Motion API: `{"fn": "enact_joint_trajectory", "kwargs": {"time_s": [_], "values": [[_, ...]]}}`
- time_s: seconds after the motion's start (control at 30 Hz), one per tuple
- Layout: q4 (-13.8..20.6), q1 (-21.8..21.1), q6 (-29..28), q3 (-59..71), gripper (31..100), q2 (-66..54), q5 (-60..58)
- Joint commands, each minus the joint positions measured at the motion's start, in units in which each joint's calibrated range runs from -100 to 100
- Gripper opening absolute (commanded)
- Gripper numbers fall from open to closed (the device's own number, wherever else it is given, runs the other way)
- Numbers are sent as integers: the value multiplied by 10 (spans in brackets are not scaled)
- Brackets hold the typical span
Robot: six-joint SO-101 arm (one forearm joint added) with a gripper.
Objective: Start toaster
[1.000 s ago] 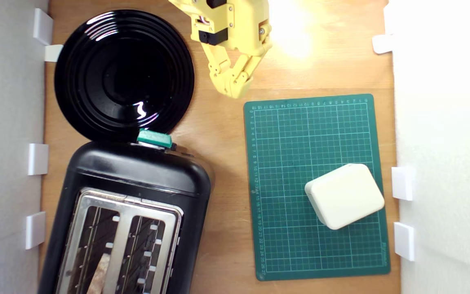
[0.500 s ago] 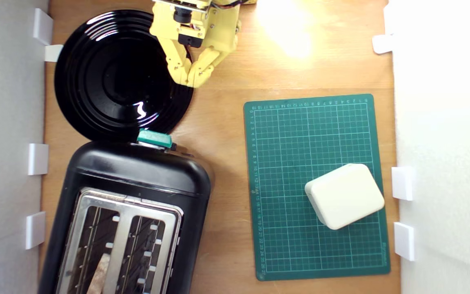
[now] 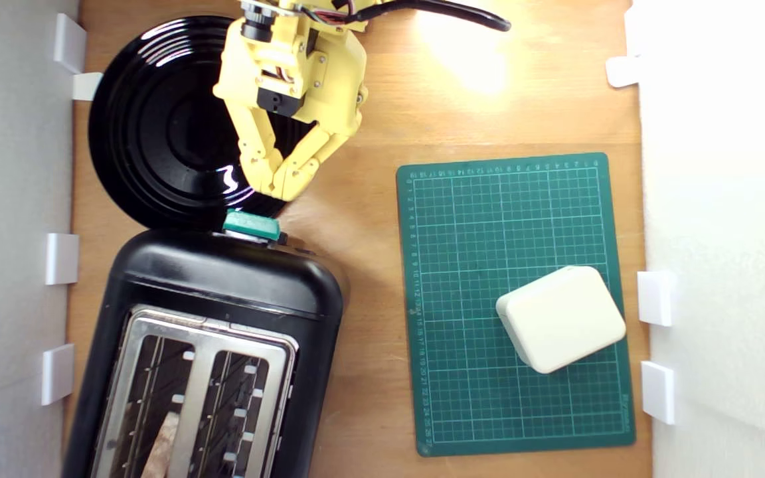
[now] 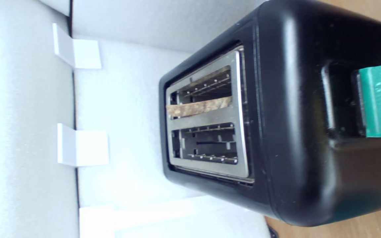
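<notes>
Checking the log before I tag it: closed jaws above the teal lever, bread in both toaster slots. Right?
Not quite. The wrist view shows bread in only one slot of the toaster; the other slot is empty. The rest holds: the gripper, jaws closed, is just above the teal lever.

— Where are we, a kitchen?
— We'd call it a lab bench: white foam walls [image 3: 721, 199] held by white clips [image 3: 655, 297] box in a wooden tabletop [image 3: 369, 279], with a gridded green cutting mat [image 3: 475, 232] beside a toaster [image 3: 223, 285].
</notes>
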Motion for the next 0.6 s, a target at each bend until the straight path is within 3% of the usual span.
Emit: {"fn": "enact_joint_trajectory", "kwargs": {"time_s": [0.0, 0.23, 0.57], "values": [[-4, 6, -8, -27, 313, 12, -31], [8, 9, -8, -100, 313, 64, -25], [7, 26, 9, -225, 313, 110, 107]]}}
